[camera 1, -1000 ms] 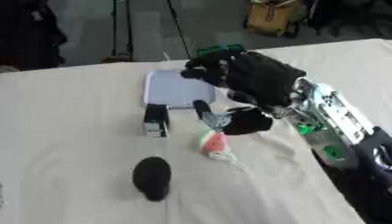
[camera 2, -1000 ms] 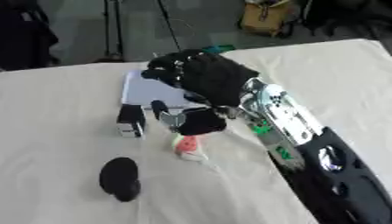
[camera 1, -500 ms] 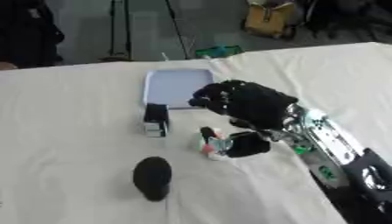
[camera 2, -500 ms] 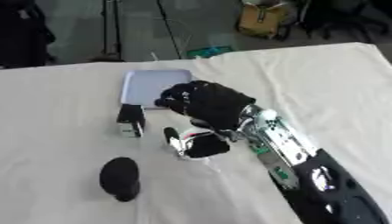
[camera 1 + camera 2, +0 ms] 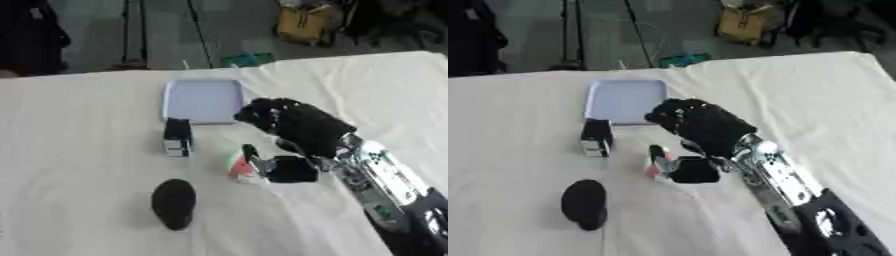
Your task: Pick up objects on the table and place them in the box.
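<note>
The right hand reaches in from the lower right and hangs low over the middle of the desk, its dark back turned up to the camera. Its thumb and fingers point level to the left, above a small red, green and white object lying on the cloth. The thumb shows in front of that object's right side, but the fingers are open and have not closed on it. A blocky black part of the hand sits just right of the object and hides that flank. Judging by the pose, the hand is placed to take this piece from the side.

The box, a shallow pale-blue tray, lies just beyond the hand on the far side of the desk, and nothing shows inside it. That is probably why the arm works from the near side: a lift and a short carry away from the robot would end over the tray.

Left of the object, apart from it, stands a small black-and-white carton, close to the tray's near left corner. Nearer and to the left lies a round black object, well clear. Neither blocks the path to the tray. The left hand shows in no view.
</note>
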Controlling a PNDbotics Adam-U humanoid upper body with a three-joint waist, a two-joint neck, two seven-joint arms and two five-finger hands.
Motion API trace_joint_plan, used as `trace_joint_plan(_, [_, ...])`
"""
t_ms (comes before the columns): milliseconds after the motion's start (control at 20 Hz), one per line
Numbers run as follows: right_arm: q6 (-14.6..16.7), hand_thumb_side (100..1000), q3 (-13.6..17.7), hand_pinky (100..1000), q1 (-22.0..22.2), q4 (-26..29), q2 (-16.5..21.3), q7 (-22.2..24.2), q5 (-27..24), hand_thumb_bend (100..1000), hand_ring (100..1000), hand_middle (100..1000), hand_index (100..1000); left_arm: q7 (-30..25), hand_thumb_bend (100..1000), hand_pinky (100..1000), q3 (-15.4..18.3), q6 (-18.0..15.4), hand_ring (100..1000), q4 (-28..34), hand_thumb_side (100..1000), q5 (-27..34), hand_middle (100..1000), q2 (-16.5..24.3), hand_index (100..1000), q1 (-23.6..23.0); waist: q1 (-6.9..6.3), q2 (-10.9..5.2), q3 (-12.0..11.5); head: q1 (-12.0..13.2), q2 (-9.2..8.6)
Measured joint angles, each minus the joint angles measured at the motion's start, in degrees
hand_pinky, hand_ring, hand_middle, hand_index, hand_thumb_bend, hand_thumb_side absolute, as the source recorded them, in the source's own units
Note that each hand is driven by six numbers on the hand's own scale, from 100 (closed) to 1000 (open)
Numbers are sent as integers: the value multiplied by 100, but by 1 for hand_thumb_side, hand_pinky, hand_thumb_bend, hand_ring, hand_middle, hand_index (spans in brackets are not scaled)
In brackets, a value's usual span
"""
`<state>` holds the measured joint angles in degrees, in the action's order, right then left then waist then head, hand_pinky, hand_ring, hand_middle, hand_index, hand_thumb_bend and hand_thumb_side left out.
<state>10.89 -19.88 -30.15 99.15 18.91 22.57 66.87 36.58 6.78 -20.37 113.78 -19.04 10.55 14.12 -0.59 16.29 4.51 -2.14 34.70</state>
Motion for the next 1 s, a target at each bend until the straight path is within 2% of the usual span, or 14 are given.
trace_joint_plan(200, [-87, 931, 169, 906, 182, 2, -192, 374, 35, 265, 990, 923, 1000, 3, 100, 639, -7, 2, 670, 0, 861, 0, 774, 0, 670, 9, 3, 0, 9, 0, 0])
trace_joint_plan(450, [-194, 936, 260, 910, 246, 128, -344, 880, -231, 266, 991, 925, 1000, 7, 100, 639, -10, 7, 670, 0, 860, 0, 774, 0, 670, 11, 18, 0, 15, -1, 0])
trace_joint_plan(500, [-214, 980, 270, 935, 250, 153, -356, 940, -274, 242, 985, 923, 1000, 8, 100, 639, -10, 8, 670, 0, 858, 0, 774, 0, 670, 11, 19, 0, 16, -1, -1])
trace_joint_plan(550, [-243, 975, 298, 936, 277, 178, -375, 979, -323, 242, 985, 924, 1000, 10, 100, 639, -10, 10, 670, 0, 858, 0, 774, 0, 670, 11, 19, 0, 20, -1, -1])
trace_joint_plan(600, [-278, 918, 329, 933, 324, 188, -415, 1014, -387, 239, 981, 921, 1000, 11, 100, 639, -10, 11, 671, 0, 858, -1, 775, 0, 670, 11, 18, 0, 31, -1, -2])
trace_joint_plan(700, [-330, 898, 367, 932, 370, 211, -487, 1099, -509, 241, 980, 922, 1000, 11, 100, 639, -14, 14, 671, 0, 859, -2, 775, 0, 670, 12, 18, 0, 40, -1, -2])
trace_joint_plan(750, [-346, 824, 375, 922, 375, 218, -514, 1146, -553, 247, 972, 924, 1000, 10, 100, 639, -16, 17, 671, 0, 860, -2, 775, 0, 670, 12, 18, 0, 40, -1, -3])
trace_joint_plan(1000, [-371, 824, 396, 921, 396, 230, -564, 1359, -574, 278, 975, 938, 1000, 10, 100, 641, -18, 31, 673, 0, 862, -2, 777, -1, 670, 12, 18, 0, 19, -2, -6])
